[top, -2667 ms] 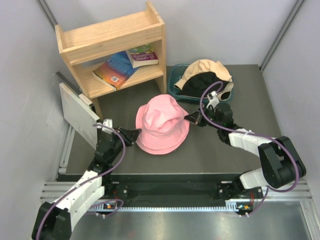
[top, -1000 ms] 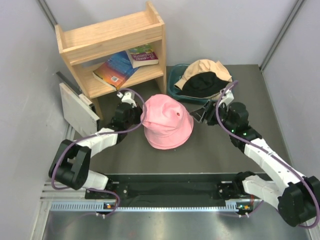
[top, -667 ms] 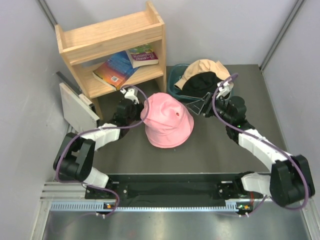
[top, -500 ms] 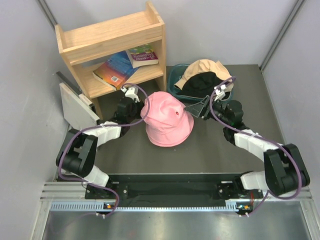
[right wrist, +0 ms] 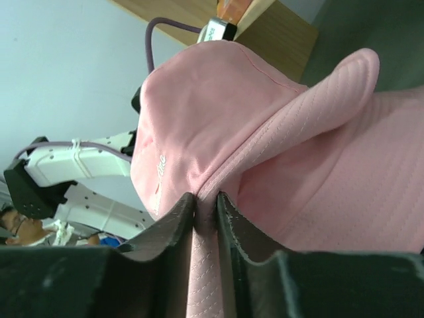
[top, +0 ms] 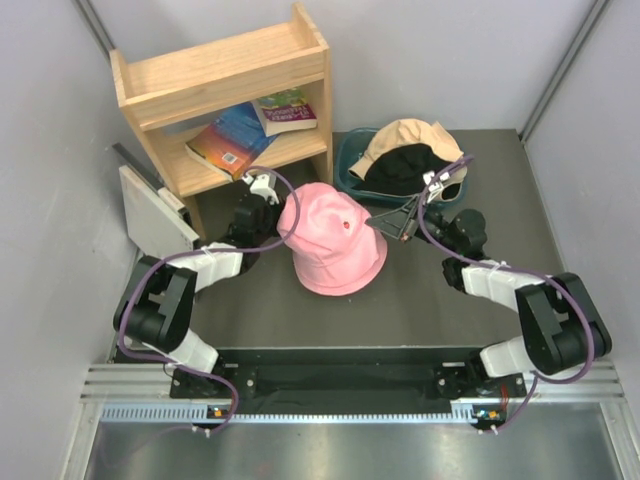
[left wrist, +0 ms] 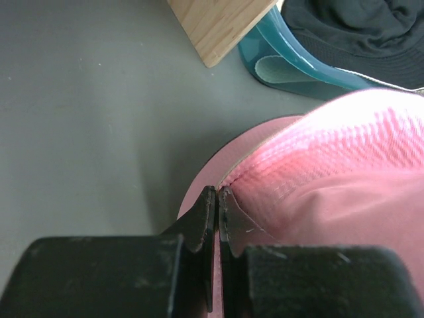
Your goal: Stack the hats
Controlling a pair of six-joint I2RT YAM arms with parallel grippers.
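Position: pink hat [top: 330,245] at mid-table, near-left of the tub [top: 345,165].
Left side: left gripper [left wrist: 215,199] clamped on its left brim.
Right side: right gripper [right wrist: 205,202] clamped on its right brim.
Not yet stacked: black hat lies over tan hat in the tub.
Remaining: judged, pink hat onto the pink hat beneath it, then the tub's hats.
Count: at least four hats, two of them pink; one tub.

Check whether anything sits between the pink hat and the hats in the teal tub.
Nothing visible. Only the right gripper, shut on the pink hat, occupies the gap toward the teal tub with the tan hat and black hat.
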